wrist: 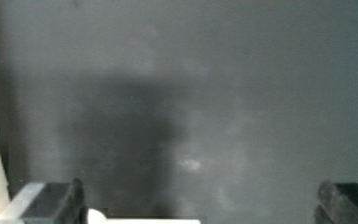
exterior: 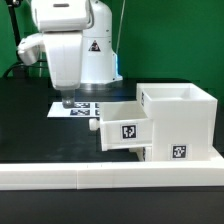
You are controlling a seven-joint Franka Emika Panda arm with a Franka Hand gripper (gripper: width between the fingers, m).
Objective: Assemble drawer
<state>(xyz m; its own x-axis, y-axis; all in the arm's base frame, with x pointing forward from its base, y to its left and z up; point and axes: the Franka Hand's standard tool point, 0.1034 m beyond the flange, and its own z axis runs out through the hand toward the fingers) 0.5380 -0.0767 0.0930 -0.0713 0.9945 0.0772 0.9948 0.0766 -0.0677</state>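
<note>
The white drawer housing (exterior: pixel 185 125) stands at the exterior view's right, with a tag on its front. One white tray (exterior: pixel 127 122) with a tag and a round knob (exterior: pixel 93 126) sticks out of the housing's side toward the exterior view's left. A second, closed tray shows below it. My gripper (exterior: pixel 68 101) hangs low over the table, left of the tray and apart from it. In the wrist view the gripper (wrist: pixel 202 205) is open and empty: its two dark fingers (wrist: pixel 51 202) stand wide apart over the dark table.
The marker board (exterior: pixel 88 108) lies flat farther back, behind the gripper; the tray's white front (wrist: pixel 108 216) shows in the wrist view. A long low white wall strip (exterior: pixel 110 178) runs along the table's front. The table (exterior: pixel 30 125) is black.
</note>
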